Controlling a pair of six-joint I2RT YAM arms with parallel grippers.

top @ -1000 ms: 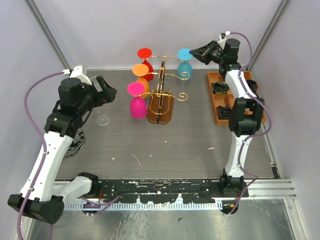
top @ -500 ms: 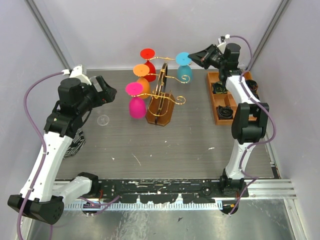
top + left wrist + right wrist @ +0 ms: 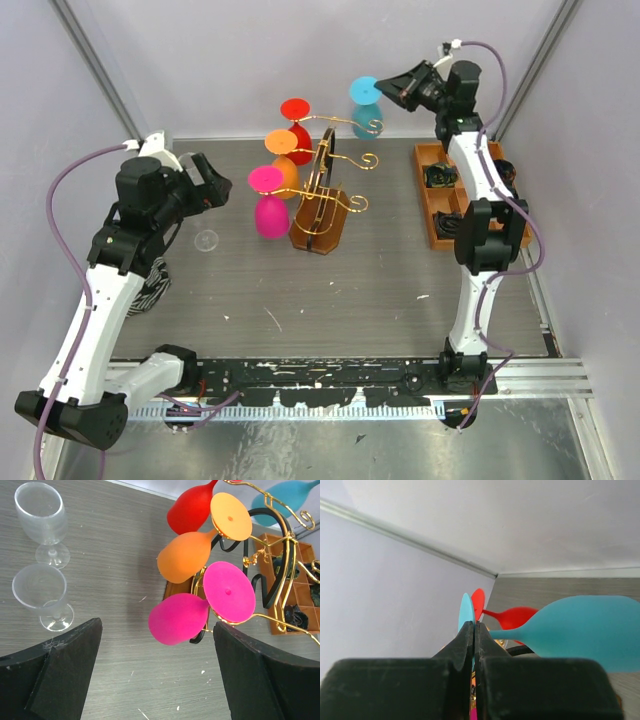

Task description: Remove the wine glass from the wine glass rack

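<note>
In the overhead view, the left gripper point(image 3: 218, 178) hangs at mid-left, its fingers spread wide around nothing, pointed toward the wine glass rack point(image 3: 318, 228). Its wrist view shows two clear wine glasses point(image 3: 41, 515) upright on the grey table point(image 3: 380, 270) at upper left; from overhead only one faint foot can be made out.

At centre frame, a pink wine glass point(image 3: 270, 214), an orange wine glass point(image 3: 285, 172) and a red wine glass point(image 3: 296, 143) hang on the rack's left side, the red one partly hidden.

At the upper right, the right gripper point(image 3: 388, 94) has its fingers point(image 3: 465, 640) pressed together, pinching the stem of the blue wine glass point(image 3: 580, 630) beside its foot. The glass is close to the rack's right scroll arm; whether it touches the wire is unclear. The right arm partly covers the orange-brown compartment tray point(image 3: 437, 190), whose dark contents are indistinct.
</note>
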